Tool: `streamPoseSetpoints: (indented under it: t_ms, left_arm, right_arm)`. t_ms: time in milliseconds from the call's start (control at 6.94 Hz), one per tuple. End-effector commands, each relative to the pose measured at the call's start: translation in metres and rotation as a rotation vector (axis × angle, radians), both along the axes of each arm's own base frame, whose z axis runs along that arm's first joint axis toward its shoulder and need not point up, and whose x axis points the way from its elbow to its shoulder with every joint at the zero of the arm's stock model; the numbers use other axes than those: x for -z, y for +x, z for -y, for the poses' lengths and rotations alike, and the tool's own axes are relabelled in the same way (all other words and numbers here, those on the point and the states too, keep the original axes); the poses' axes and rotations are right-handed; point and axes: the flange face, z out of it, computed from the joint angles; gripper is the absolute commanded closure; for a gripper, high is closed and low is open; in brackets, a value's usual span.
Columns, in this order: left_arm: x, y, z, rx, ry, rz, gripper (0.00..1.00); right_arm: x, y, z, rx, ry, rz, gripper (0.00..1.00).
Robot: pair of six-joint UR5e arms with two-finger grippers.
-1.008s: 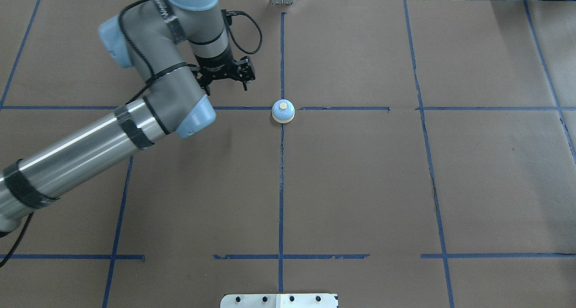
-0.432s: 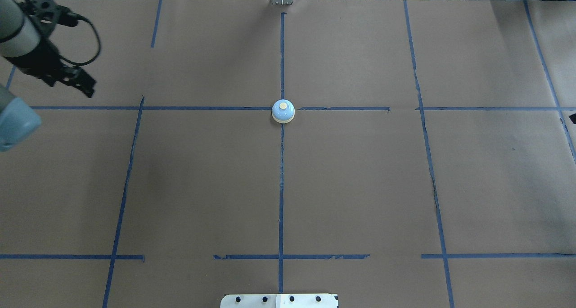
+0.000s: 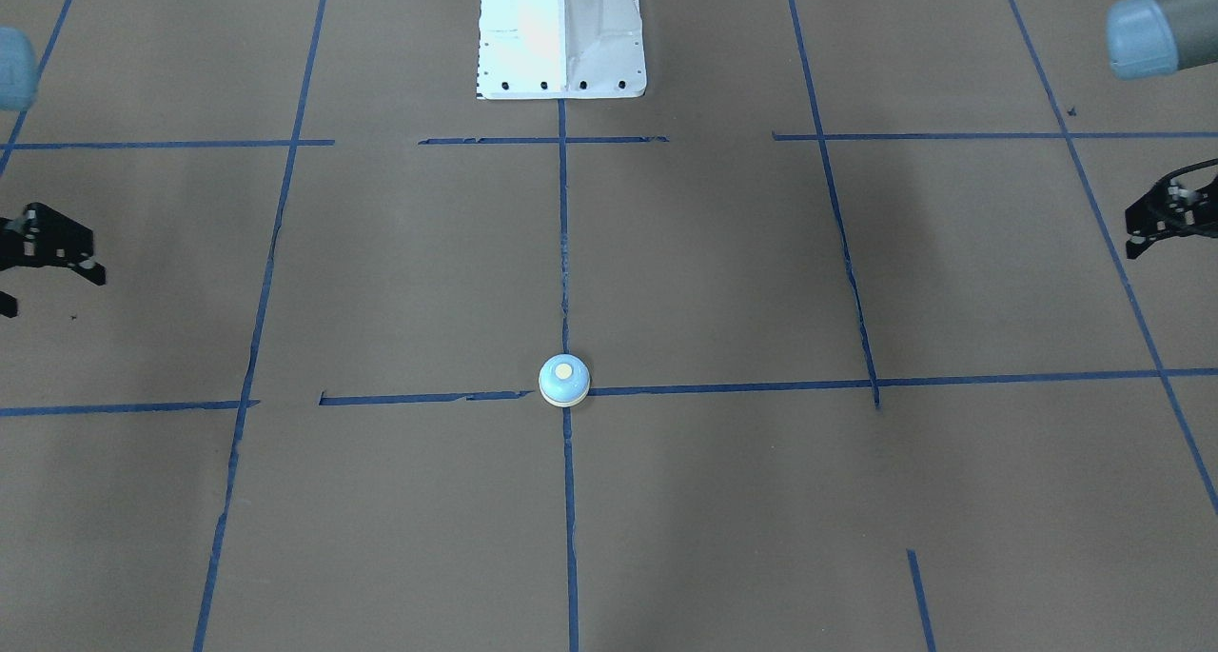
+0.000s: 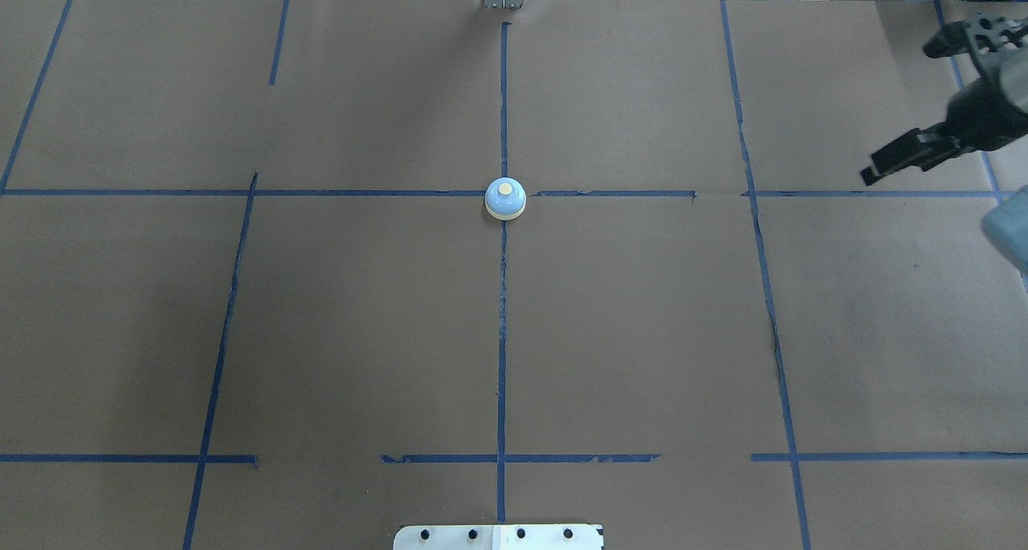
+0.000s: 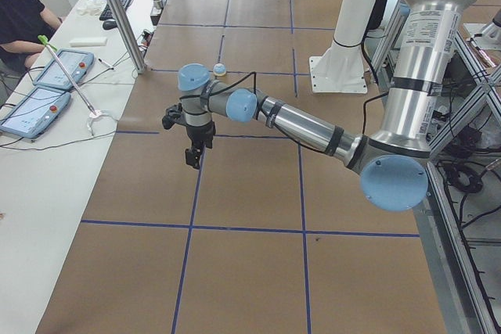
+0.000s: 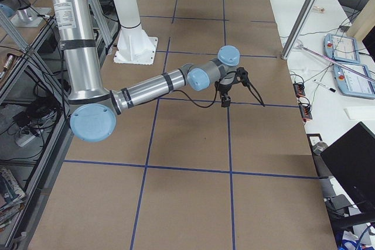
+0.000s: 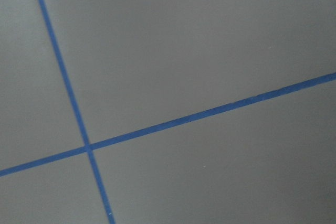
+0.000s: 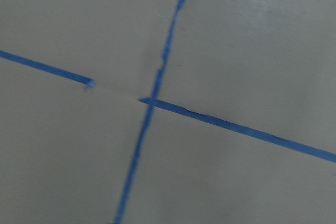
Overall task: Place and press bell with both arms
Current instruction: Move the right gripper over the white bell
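Bell [image 4: 505,199] sits upright on the tape crossing [image 4: 503,233]. Left gripper [image 3: 1135,235] and right gripper [image 4: 875,165] hover well apart from it; both are parted wide.

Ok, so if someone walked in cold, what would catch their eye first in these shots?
The small light-blue bell stands alone where two blue tape lines cross, in the middle of the brown table. The right claw hangs at the overhead view's right edge and the left claw at the front view's right edge, both far from the bell.
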Motion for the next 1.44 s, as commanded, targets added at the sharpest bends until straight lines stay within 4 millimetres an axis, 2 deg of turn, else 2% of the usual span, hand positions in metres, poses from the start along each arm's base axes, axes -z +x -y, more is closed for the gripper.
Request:
streamPoseSetpoints:
  t_ms: [0, 144, 288, 432, 576, 720, 864, 1008, 1297]
  left_arm:
    - [-0.085, -0.081, -0.06, 0.047, -0.11, -0.092, 0.0]
    - [-0.112, -0.089, -0.091, 0.063, -0.161, -0.094, 0.0]
    - [-0.112, -0.089, -0.091, 0.068, -0.164, -0.094, 0.0]
    - [-0.106, -0.089, -0.091, 0.071, -0.156, -0.095, 0.0]
    - [-0.105, -0.089, -0.09, 0.072, -0.154, -0.095, 0.0]
    - [-0.104, -0.089, -0.09, 0.072, -0.153, -0.095, 0.0]
    - [-0.104, -0.089, -0.09, 0.073, -0.154, -0.097, 0.0]
    - [-0.102, -0.089, -0.089, 0.083, -0.158, -0.097, 0.0]
    - [-0.094, -0.089, -0.089, 0.1, -0.159, -0.099, 0.0]
  right_arm:
    - [0.096, -0.109, -0.002, -0.045, -0.07, 0.043, 0.0]
    - [0.133, -0.153, -0.008, -0.08, -0.089, 0.01, 0.01]
    - [0.174, -0.194, -0.016, -0.1, -0.119, -0.041, 0.06]
    - [0.214, -0.242, -0.019, -0.161, -0.162, -0.065, 0.21]
    - [0.235, -0.291, -0.011, -0.187, -0.221, -0.085, 0.54]
    - [0.259, -0.336, 0.004, -0.236, -0.274, -0.118, 0.74]
    - [0.27, -0.367, 0.019, -0.251, -0.289, -0.14, 0.83]
    - [0.267, -0.39, 0.033, -0.263, -0.267, -0.121, 0.91]
    - [0.262, -0.406, 0.049, -0.293, -0.261, -0.137, 0.97]
